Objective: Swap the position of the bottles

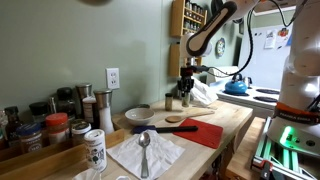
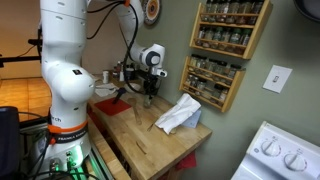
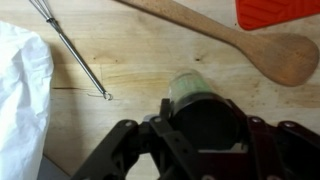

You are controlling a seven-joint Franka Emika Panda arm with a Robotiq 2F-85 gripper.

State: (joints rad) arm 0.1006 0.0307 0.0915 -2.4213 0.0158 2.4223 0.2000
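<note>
With the gripper astride the small slim clear-glass bottle, low centre of the wrist view, it is clamped. Lower it straight down, then release, steer clear of the long wooden spoon at upper right. Looks upright, held just above the wooden bench, black round top, pale greenish sides.

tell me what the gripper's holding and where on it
One bottle sits in the gripper, flanked around its upper part; it is actually clamped.
</note>
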